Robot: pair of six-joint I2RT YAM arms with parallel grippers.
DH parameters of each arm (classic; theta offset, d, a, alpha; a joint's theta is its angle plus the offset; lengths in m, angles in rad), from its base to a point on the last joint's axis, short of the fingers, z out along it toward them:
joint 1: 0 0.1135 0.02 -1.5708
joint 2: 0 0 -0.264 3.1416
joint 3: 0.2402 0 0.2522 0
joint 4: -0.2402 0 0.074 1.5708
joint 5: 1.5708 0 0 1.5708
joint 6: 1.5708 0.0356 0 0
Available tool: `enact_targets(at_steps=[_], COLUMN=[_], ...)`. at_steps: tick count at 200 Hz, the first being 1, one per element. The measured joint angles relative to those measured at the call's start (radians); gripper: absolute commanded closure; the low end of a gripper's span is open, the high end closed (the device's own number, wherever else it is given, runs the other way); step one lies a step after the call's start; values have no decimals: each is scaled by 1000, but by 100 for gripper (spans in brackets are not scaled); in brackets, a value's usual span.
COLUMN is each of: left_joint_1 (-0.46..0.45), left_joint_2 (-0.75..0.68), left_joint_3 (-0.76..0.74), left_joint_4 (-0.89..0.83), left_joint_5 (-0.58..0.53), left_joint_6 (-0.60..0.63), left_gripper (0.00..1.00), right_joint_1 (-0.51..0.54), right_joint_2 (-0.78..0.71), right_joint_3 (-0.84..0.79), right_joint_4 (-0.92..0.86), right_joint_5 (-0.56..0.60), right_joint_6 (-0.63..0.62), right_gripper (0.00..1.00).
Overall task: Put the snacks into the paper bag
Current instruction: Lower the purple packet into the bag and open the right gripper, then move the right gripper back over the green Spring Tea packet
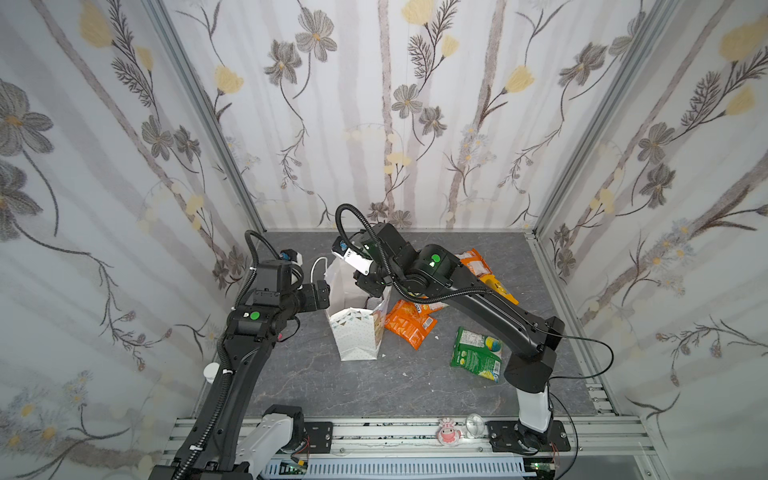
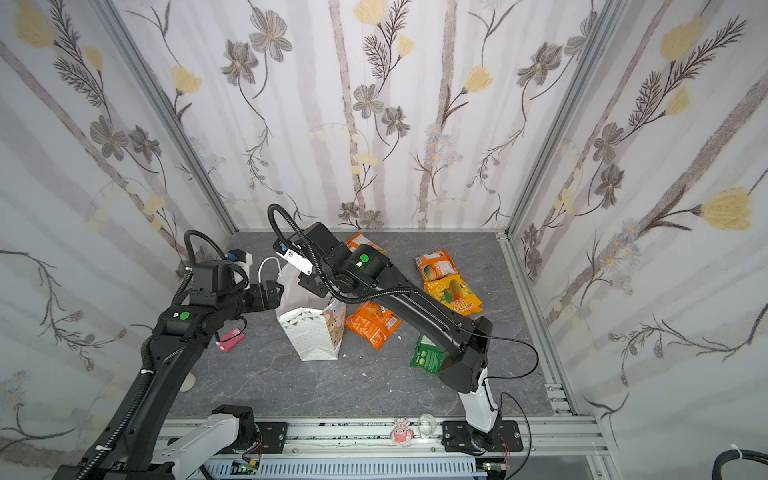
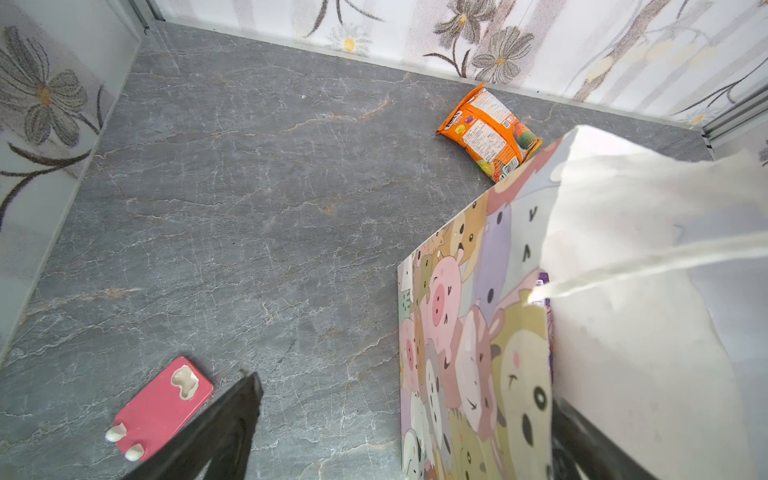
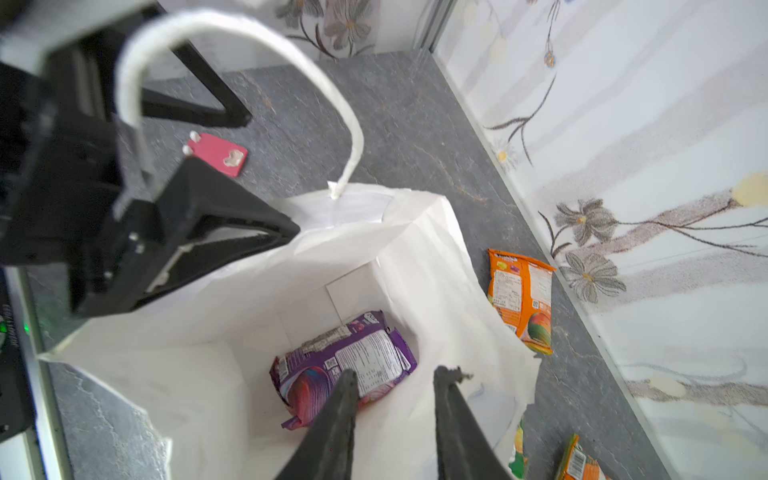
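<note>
- Where the paper bag (image 1: 357, 336) stands upright near the middle of the desk (image 1: 374, 390), its dotted bunting side is shown in both top views. A side printed with cartoon animals is shown only by the left wrist view.
- The left tool (image 3: 404, 388) is seen spread wide, astride the bag's wall at the rim, one finger outside and one inside. Nothing is clamped.
- The jaws of the right tool (image 4: 398, 376) are shown only by the right wrist view. They are pointed into the bag's mouth, parted and empty.
- On the bag's floor a purple packet (image 4: 345, 361) is recorded, below that tool. The top views do not show the bag's floor.
- Just beside the bag's right side, orange packets (image 1: 409, 324) are noted. A green packet (image 1: 476, 353) lies nearer the right arm's base.
- Behind the bag, one more orange packet (image 2: 361, 243) is shown in a top view and in both wrist views.
- Left of the bag, a pink case (image 2: 228, 338) is noted.
</note>
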Motion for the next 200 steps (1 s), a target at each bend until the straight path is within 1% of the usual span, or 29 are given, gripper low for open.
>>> enact_targets(at_steps=[25, 52, 71, 83, 98, 109, 126, 138, 146, 162, 170, 183, 200], left_joint_1=[0, -2, -2, -2, -2, -2, -2, -2, -2, -2, -2, -2, -2], left_joint_2=[0, -2, -10, -16, -22, -23, -19, -9, 0, 14, 26, 41, 55], left_joint_3=[0, -2, -3, -4, -5, -5, -5, -3, 0, 8, 16, 24, 29], left_joint_4=[0, 1, 1, 1, 2, 3, 3, 3, 4, 4, 5, 5, 5], left_joint_5=[0, 0, 0, 2, 8, 11, 18, 24, 26, 32, 41, 53, 62], left_joint_6=[0, 0, 0, 1, 4, 4, 5, 8, 11, 11, 11, 11, 11], left_gripper=[0, 0, 0, 0, 0, 2, 8, 12, 13, 15, 16, 18, 20], right_joint_1=[2, 17, 34, 42, 44, 42, 32, 20, 9, -23, -58, -101, -127], right_joint_2=[-38, -87, -151, -220, -353, -476, -631, -700, -742, -804, -846, -891, -937], right_joint_3=[0, -1, -65, -164, -371, -543, -714, -803, -881, -1007, -1099, -1198, -1317], right_joint_4=[34, 65, 106, 142, 237, 283, 357, 402, 429, 439, 438, 438, 448], right_joint_5=[-56, -95, -107, -107, -105, -90, -56, -35, -8, 21, 26, 28, 46], right_joint_6=[26, 71, 116, 150, 196, 239, 301, 343, 380, 441, 490, 551, 626], right_gripper=[66, 69, 71, 72, 73, 70, 70, 70, 71, 71, 71, 71, 72])
